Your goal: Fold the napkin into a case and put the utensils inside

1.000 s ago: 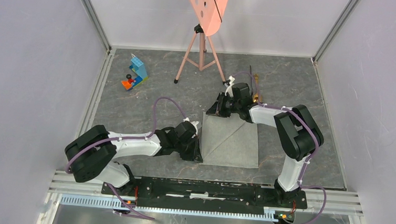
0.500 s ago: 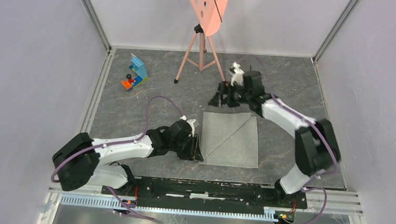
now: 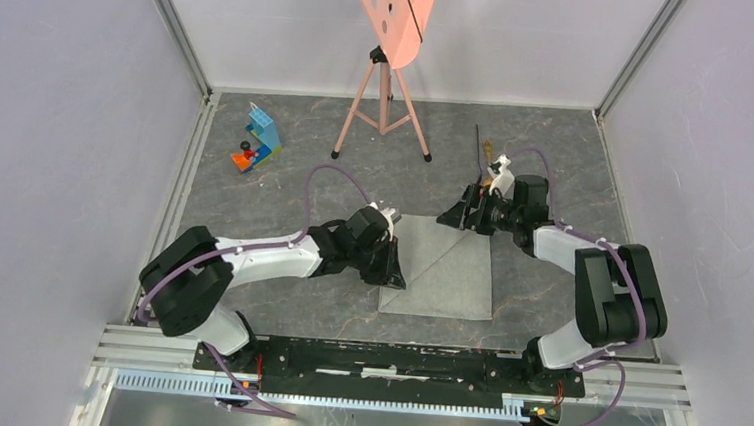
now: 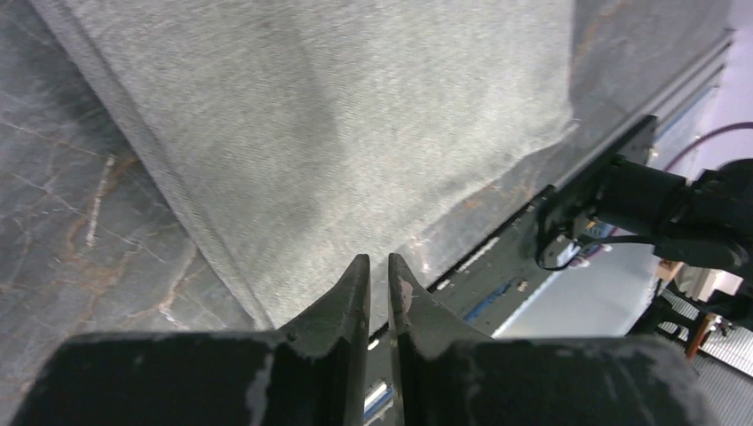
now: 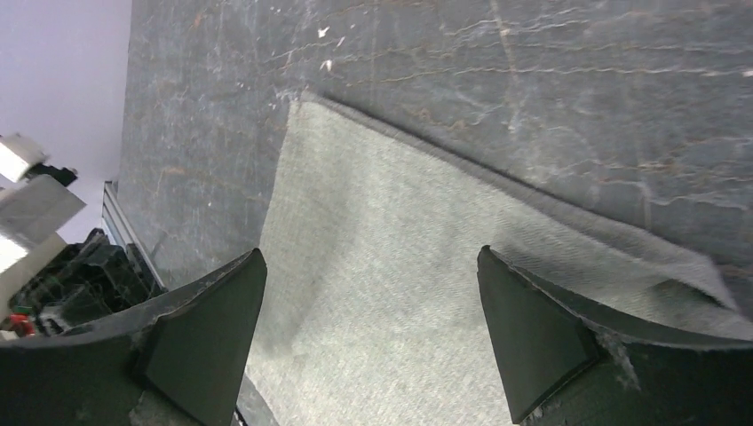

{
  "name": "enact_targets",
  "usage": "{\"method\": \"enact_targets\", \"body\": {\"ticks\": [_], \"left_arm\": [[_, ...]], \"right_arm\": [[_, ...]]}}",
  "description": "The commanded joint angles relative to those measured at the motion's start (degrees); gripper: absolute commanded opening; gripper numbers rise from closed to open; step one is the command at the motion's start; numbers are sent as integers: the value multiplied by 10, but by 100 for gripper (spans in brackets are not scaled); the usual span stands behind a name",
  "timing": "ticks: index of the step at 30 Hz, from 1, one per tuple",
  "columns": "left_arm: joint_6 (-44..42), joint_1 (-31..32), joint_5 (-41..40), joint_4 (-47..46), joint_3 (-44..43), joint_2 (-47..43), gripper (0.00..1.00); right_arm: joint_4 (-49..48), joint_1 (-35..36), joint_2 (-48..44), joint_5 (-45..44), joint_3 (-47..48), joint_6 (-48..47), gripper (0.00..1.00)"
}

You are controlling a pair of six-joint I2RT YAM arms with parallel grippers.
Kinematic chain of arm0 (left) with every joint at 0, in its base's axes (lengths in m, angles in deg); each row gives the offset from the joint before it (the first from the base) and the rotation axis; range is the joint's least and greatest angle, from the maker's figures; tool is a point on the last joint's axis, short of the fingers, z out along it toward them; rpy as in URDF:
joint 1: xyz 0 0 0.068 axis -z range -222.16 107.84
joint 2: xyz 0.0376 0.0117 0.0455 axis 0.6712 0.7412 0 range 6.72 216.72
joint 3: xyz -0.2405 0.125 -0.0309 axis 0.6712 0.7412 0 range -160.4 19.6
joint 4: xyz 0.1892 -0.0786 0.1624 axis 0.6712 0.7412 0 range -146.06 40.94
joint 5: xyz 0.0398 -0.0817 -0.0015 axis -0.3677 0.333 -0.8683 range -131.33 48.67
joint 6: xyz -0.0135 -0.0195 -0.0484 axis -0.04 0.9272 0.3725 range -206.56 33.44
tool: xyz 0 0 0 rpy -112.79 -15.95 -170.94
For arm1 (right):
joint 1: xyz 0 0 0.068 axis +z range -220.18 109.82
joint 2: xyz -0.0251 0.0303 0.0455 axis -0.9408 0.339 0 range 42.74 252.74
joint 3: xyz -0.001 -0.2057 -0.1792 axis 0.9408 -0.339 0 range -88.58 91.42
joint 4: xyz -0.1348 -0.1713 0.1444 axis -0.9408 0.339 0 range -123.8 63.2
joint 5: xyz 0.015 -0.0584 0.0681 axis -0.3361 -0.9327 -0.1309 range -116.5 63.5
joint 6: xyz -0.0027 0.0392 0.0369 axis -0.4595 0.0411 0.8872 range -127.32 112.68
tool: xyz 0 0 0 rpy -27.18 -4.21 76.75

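The light-grey napkin [image 3: 444, 273] lies flat as a folded square with a diagonal crease. My left gripper [image 3: 395, 271] sits low at the napkin's left edge. In the left wrist view its jaws [image 4: 379, 259] are shut to a thin slit above the cloth [image 4: 337, 115], with nothing showing between them. My right gripper [image 3: 459, 217] hovers open over the napkin's far right corner, and cloth [image 5: 355, 204] fills the space under its spread fingers [image 5: 370, 252]. The thin black utensil [image 3: 479, 145] lies behind the right wrist, and a glint of the gold spoon [image 3: 488, 148] shows beside it.
A pink perforated board [image 3: 392, 9] stands on a tripod [image 3: 385, 98] at the back centre. Blue and red toy blocks [image 3: 258, 137] sit at the back left. Grey walls close in both sides, and the arms' base rail [image 3: 383, 359] runs along the near edge.
My right gripper opened, lifted toward the back, then came down at the napkin's far right corner. My left gripper moved right along the napkin's left edge, parting briefly and closing again.
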State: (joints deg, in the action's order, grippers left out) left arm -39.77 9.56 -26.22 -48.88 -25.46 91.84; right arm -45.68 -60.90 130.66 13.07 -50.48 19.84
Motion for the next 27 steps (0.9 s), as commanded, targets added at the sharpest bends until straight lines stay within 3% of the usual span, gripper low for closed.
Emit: {"method": "enact_targets", "body": {"ticks": [1,13,16,19,27], "left_arm": [[-30,-10,6,-26,5,30,18],[-5,-11,33,-96,92,49,14],[-4,-10,36,-89,92,26,14],[-1,-10,41,-75,81,-2,17],[-1,-12,27,-45,33,-20,30]], "right_arm": [[-62,-21,37,29,17,-2,95],[-99,-57,92,55,31,10,95],[-28,-57,52,31,67,-23,95],[56,-57,23,-17,100,-63,96],[37,-62,33,-22,69,-58,96]]}}
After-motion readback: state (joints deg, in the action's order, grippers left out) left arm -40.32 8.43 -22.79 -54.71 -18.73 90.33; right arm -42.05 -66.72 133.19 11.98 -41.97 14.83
